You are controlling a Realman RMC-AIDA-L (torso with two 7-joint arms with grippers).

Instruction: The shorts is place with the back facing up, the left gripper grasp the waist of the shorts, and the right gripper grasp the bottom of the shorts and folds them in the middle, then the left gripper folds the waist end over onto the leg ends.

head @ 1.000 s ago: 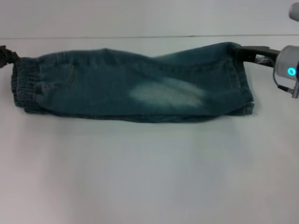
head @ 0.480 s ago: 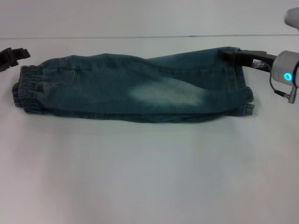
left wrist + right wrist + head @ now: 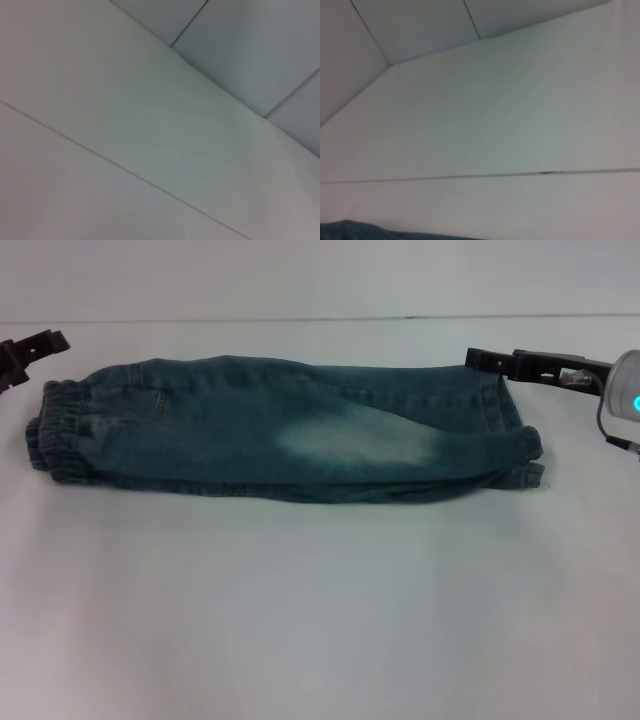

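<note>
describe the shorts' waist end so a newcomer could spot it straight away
On the white table lie folded blue denim shorts, stretched side to side. The waist end is the end on the robot's left, just below the left gripper. Its gathered, ruffled elastic band sets it apart from the flat hemmed leg ends near the right gripper.

You have shorts (image 3: 280, 435) of blue denim cloth, matt, with a pale worn patch near their middle and a gathered, ribbed waistband at the end nearest the left gripper (image 3: 30, 348). The bench (image 3: 320, 610) under the shorts is white, smooth and faintly sheened. Both the left gripper and the right gripper (image 3: 490, 361) look like dark matt plastic.
</note>
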